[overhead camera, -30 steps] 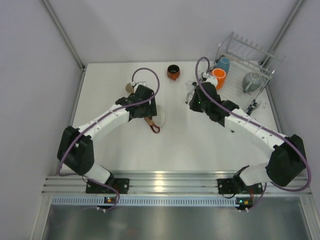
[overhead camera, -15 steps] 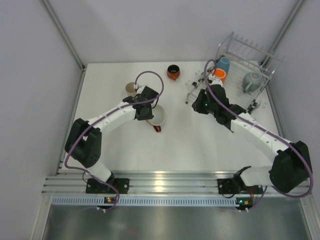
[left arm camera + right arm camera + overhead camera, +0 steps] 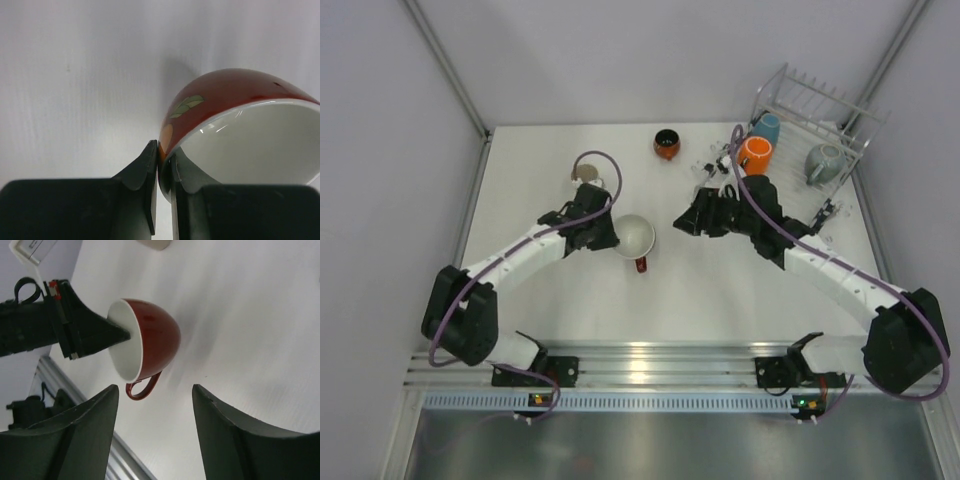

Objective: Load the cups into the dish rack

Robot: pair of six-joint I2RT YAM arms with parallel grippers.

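Swung left toward frame centre since the earlier view: right pincer (image 3: 684, 221), spread open, facing tilted red mug (image 3: 636, 236), rim clamped in left pincer (image 3: 159, 150) over white surface (image 3: 720, 285).

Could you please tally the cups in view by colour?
red mug: 1
dark-and-orange cup: 1
beige tumbler: 1
orange cup: 1
light blue cup: 1
grey mug: 1
Total: 6
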